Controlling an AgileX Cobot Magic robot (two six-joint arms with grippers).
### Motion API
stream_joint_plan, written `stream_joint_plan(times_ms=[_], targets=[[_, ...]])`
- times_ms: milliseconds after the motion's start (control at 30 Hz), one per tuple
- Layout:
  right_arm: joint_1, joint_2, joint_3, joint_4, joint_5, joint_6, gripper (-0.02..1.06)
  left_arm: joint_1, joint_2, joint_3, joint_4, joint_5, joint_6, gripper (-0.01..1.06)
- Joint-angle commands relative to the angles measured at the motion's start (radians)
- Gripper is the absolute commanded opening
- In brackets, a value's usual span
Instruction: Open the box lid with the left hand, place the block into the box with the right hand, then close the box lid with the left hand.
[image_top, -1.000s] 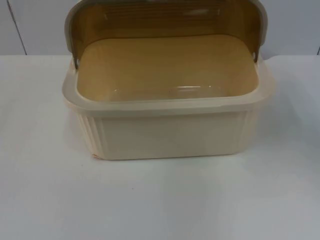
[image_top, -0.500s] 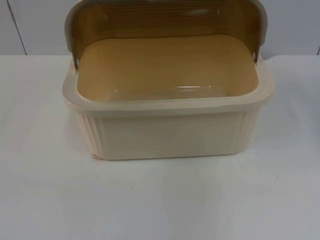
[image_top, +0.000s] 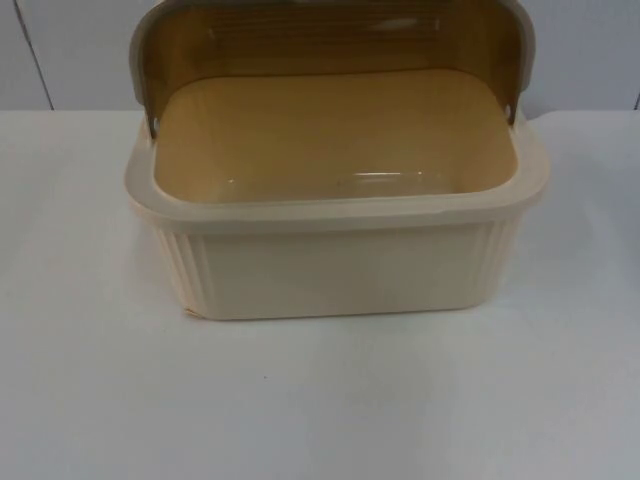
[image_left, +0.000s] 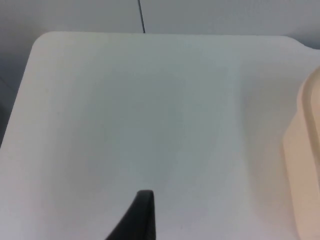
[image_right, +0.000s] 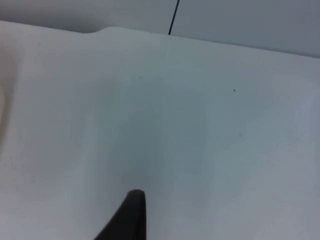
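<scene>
Standing near the far edge of the white worktop (image_top: 100, 400), just before the grey partition wall (image_top: 70, 50): the cream plastic box (image_top: 335, 265), with its translucent amber lid (image_top: 330, 35) already swung up and back on side pivots. Inside, a smooth bare floor with rounded corners; no block in it yet. Outside, fine vertical ribs on the walls and a broad, rolled rim. Probably light, stiff and rather slippery, so likely to slide on the smooth worktop if pushed from the side. For closing, best to take the lid at its front lip, in the middle, and bring it down along the arc of the hinge; thin plastic, so no hard squeeze.

Waiting above the bare worktop to the left of the box: the left gripper (image_left: 142, 215), with the cream rim at the side of its view. Waiting likewise to the right of the box: the right gripper (image_right: 131, 215). One dark fingertip seen from each, so open or closed cannot be told.
</scene>
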Motion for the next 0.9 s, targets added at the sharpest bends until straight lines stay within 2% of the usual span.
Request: stream_joint_plan(times_ms=[0,100,333,433,533,633,667,800,867], targets=[[-0.005,-0.011,-0.008,0.003,-0.013,-0.001,1.05,0.004,-0.003,0.003,-0.001,0.007,-0.023,1.02],[-0.005,-0.011,-0.008,0.004,-0.026,-0.004,1.05,0.004,-0.003,0.003,0.001,0.013,-0.090,1.02],[-0.005,-0.011,-0.008,0.009,-0.037,-0.004,1.05,0.004,-0.003,0.003,-0.003,-0.004,-0.141,1.02],[-0.005,-0.011,-0.008,0.013,-0.037,-0.004,1.05,0.004,-0.003,0.003,0.022,-0.038,-0.131,1.02],[-0.005,-0.011,-0.008,0.026,-0.039,-0.008,1.05,0.004,-0.003,0.003,0.095,-0.112,-0.124,1.02],[-0.005,-0.011,-0.008,0.043,-0.044,-0.010,1.05,0.004,0.000,0.003,0.098,-0.236,-0.009,1.02],[-0.005,-0.011,-0.008,0.043,-0.044,-0.010,1.05,0.004,0.000,0.003,0.098,-0.236,-0.009,1.02],[-0.005,-0.011,-0.008,0.064,-0.056,-0.011,1.05,0.004,0.017,-0.007,0.103,-0.464,0.025,1.02],[-0.005,-0.011,-0.008,0.064,-0.053,-0.011,1.05,0.004,0.033,-0.029,0.103,-0.485,0.027,1.02]])
